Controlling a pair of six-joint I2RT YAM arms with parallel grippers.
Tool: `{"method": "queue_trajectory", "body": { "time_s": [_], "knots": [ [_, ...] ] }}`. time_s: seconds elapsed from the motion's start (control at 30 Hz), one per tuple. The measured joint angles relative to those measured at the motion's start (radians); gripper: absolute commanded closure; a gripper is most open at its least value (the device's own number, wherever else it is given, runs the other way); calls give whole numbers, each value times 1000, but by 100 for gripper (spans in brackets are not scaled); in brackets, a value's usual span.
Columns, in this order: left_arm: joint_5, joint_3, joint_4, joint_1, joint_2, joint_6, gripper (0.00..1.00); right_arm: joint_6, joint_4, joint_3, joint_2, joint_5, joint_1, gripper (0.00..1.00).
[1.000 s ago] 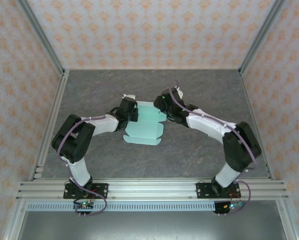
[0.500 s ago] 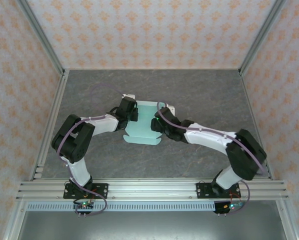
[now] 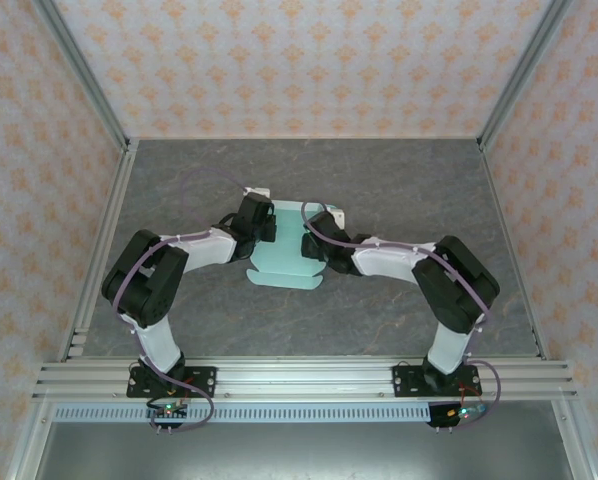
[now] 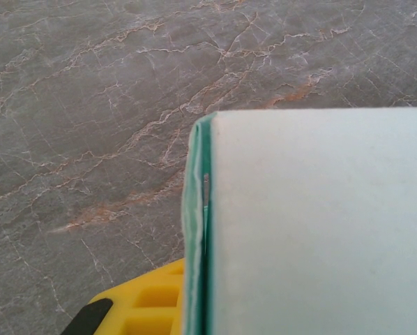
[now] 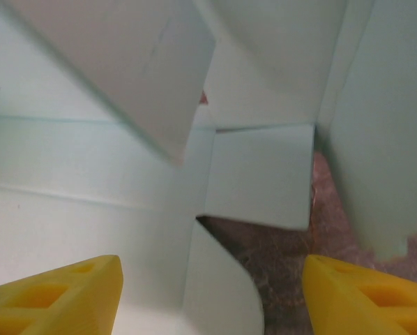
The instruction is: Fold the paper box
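Paper box (image 3: 284, 265) lies part-folded at mid-bench (image 3: 399, 180), between both arms. Left fingers (image 4: 142, 307) appear clamped on its upright left wall. Right fingers (image 5: 55, 293) are wide apart and empty, with loose flaps directly ahead. The right arm is judged better placed for folding.

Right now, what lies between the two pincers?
The mint-green paper box lies between the left pincer and right pincer, seen in the top view.

Black-and-white arms (image 3: 194, 245), purple cables (image 3: 209, 171), yellow pincer fingers (image 5: 62, 293)
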Motion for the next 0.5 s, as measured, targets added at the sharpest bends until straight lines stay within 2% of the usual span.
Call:
{"method": "queue_trajectory", "body": {
  "time_s": [0.27, 0.5],
  "knots": [
    [2, 0, 0, 0, 0, 0, 100, -6, 58, 16, 29, 0, -31, 31],
    [6, 0, 0, 0, 0, 0, 100, -25, 112, 16, 35, -16, -34, 36]
  ]
}}
